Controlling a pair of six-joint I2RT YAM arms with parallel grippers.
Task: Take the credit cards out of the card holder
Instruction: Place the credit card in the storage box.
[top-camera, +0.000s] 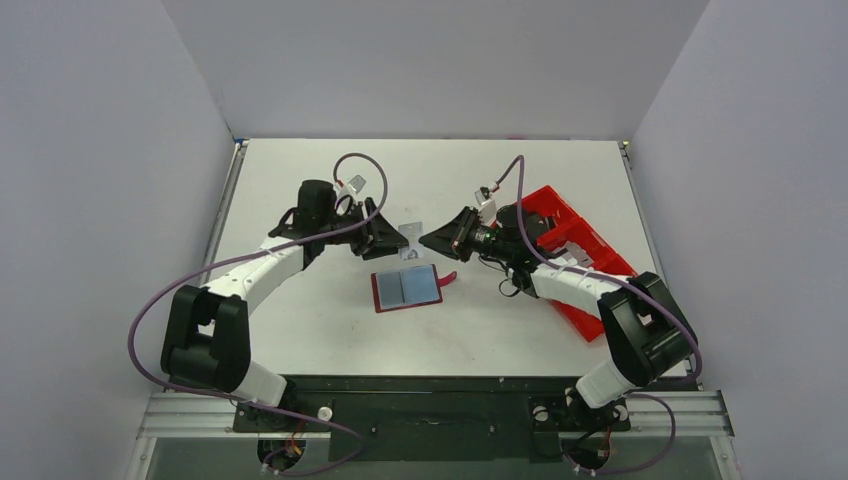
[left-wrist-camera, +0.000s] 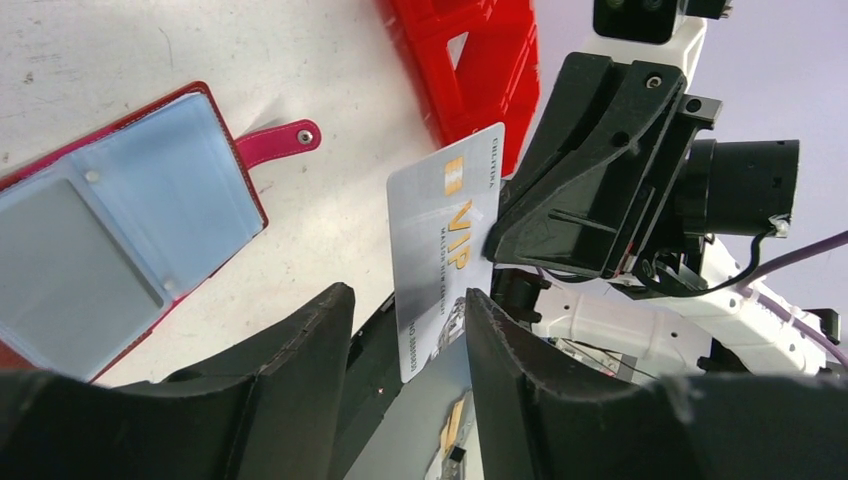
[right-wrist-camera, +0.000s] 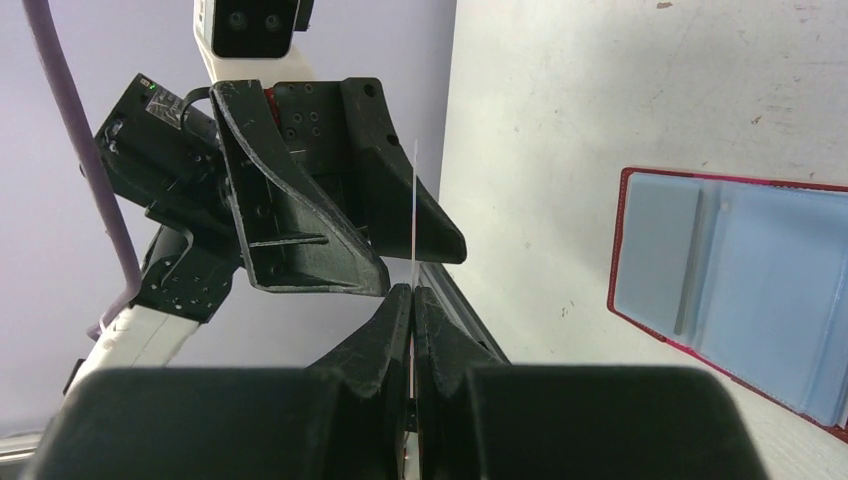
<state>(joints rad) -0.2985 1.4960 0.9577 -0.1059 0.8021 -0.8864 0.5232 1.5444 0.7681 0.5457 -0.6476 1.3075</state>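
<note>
- Lying open and flat on the white table (top-camera: 300, 330), the card holder (top-camera: 405, 288) sits near the middle, just nearer than the two grippers.
- Its inside shows two pale blue, see-through plastic pockets side by side, framed by a dark red edge. Whether a card lies in either pocket I cannot tell.
- A short pink-red strap (left-wrist-camera: 280, 140) with a metal snap sticks out from the holder's right side.
- One credit card (left-wrist-camera: 440, 240) is out of the holder, held upright in the air between the two grippers, above the table and just beyond the holder's far edge.
- That card is thin, stiff and silvery grey, with a gold chip and gold "VIP" lettering.
- The right gripper (right-wrist-camera: 412, 300) has its black jaws pinched tight on one edge of the card.
- The left gripper (left-wrist-camera: 408, 295) faces it with jaws spread wide on either side of the card's other end, and a clear gap shows on one side.
- A bright red plastic tray (top-camera: 575, 225) with moulded compartments lies at the right, partly under the right arm; its contents are hidden.
</note>
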